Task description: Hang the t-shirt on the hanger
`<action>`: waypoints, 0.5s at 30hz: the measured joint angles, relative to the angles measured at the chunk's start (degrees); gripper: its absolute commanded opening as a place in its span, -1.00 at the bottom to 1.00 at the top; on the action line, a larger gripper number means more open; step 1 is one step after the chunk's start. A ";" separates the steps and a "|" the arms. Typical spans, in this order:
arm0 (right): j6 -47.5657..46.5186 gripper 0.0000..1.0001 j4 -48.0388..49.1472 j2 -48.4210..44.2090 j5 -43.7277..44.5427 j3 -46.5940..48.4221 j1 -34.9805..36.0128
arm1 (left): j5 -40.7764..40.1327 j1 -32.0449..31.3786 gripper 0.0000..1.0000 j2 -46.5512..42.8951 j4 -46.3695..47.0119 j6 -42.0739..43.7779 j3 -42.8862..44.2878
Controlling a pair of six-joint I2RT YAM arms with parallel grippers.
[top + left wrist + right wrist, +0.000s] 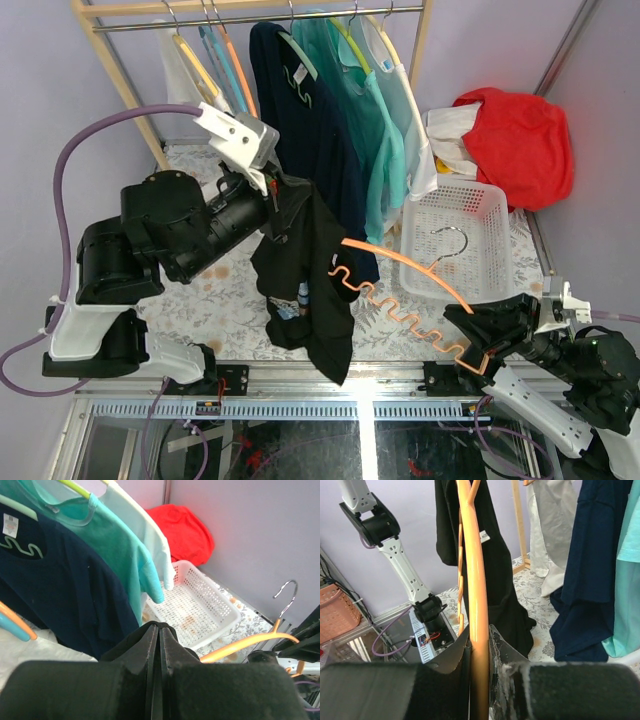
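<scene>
Left of the basket [455, 190], the left gripper [272, 195] is clamping the t-shirt [305, 290] aloft before a navy shirt [310, 130]; the right gripper [479, 641] is pinching the hanger [475, 570], hook [288, 603] hovering over the basket.

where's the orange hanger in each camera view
Top external: the hanger slants from the centre to the lower right.
Left wrist: the hanger is at the lower right, hook up.
Right wrist: the hanger stands upright at centre, clamped in the right gripper.
Shared landmark: the navy shirt.
</scene>
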 measured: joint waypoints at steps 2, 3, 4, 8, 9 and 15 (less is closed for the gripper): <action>0.31 -1.00 0.13 0.00 -0.83 -0.07 0.00 | 0.98 0.00 -1.00 0.22 0.09 0.13 1.25; 0.35 -0.99 0.17 0.00 -1.09 -0.13 0.00 | 1.77 0.00 -1.00 0.26 0.20 0.17 1.73; 0.42 -0.99 0.31 0.02 -1.27 -0.28 0.00 | 2.34 0.00 -1.00 0.33 0.37 0.17 2.08; 0.55 -0.99 2.16 0.63 -1.29 -2.21 0.00 | 5.27 0.00 -1.00 0.61 1.01 0.20 3.13; 0.55 -0.99 3.06 1.25 -1.27 -2.97 0.00 | 5.92 0.00 -1.00 0.70 1.07 0.17 3.23; -0.22 -0.99 8.55 7.63 -0.66 -5.18 0.00 | 9.22 0.00 -1.00 1.11 1.18 0.15 3.48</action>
